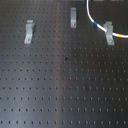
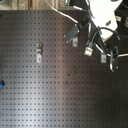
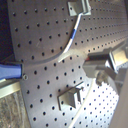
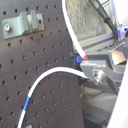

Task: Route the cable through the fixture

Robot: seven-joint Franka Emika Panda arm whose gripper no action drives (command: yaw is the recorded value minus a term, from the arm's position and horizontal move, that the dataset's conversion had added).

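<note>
Cable and three clips on a perforated board. In the first exterior view the white cable curves down from the top edge to the right clip, where its blue band and then a yellow band lie beside the bracket. The middle clip and left clip stand empty. In the second wrist view the gripper appears pressed together partway along the cable, the cord arcing away across the board toward its blue band. The cable's long axis thus trails from the fingers, and the empty clips lie toward the first exterior view's left.
</note>
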